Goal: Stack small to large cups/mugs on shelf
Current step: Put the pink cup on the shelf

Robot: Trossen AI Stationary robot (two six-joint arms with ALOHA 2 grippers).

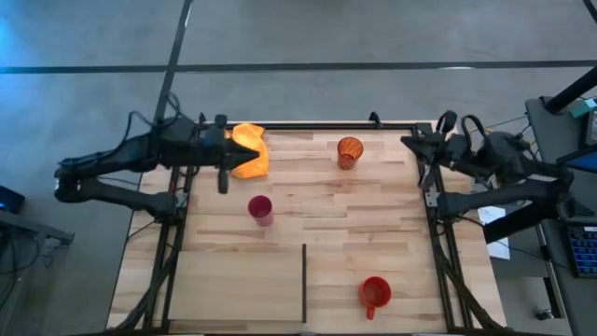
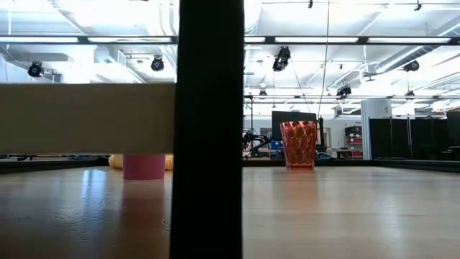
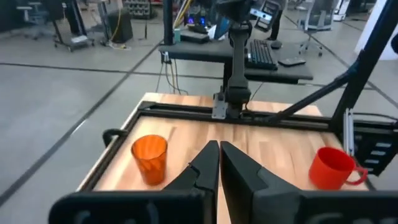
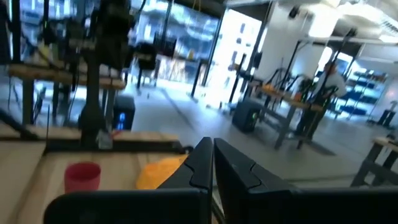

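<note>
The small magenta cup [image 1: 260, 209] stands upright left of the table's middle; it also shows in the low view [image 2: 144, 166] and the right wrist view [image 4: 83, 176]. The orange patterned tumbler [image 1: 350, 151] stands upright toward the far edge and shows in the left wrist view [image 3: 150, 158]. The red mug with handle [image 1: 375, 294] stands near the front right and shows in the left wrist view [image 3: 333, 168]. My left gripper [image 1: 244, 147] is shut and raised at the far left, over a yellow-orange cloth [image 1: 256, 163]. My right gripper [image 1: 407, 142] is shut and raised at the far right.
A thin dark upright divider [image 1: 304, 280] stands at the table's near middle. In the low view it is a wide dark post [image 2: 208, 129] with a pale board [image 2: 86, 119] to its left. A dark frame [image 1: 326, 125] rims the table. Bare wood lies between the cups.
</note>
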